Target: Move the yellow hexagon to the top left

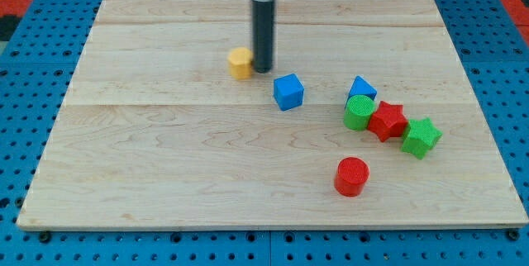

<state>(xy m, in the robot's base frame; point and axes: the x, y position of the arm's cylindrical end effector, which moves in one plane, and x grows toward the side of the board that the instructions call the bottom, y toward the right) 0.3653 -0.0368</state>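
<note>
The yellow hexagon (pixel 240 63) lies on the wooden board (pixel 165 150), a little left of centre in the upper half. My tip (pixel 262 70) stands right against the hexagon's right side, touching or nearly touching it. The dark rod comes down from the view's top. A blue cube (pixel 288 92) lies just below and right of my tip.
A cluster sits at the right: a blue block (pixel 361 89), a green cylinder (pixel 359 111), a red star (pixel 387 121) and a green star (pixel 421 137). A red cylinder (pixel 351 176) stands alone lower down. Blue perforated table surrounds the board.
</note>
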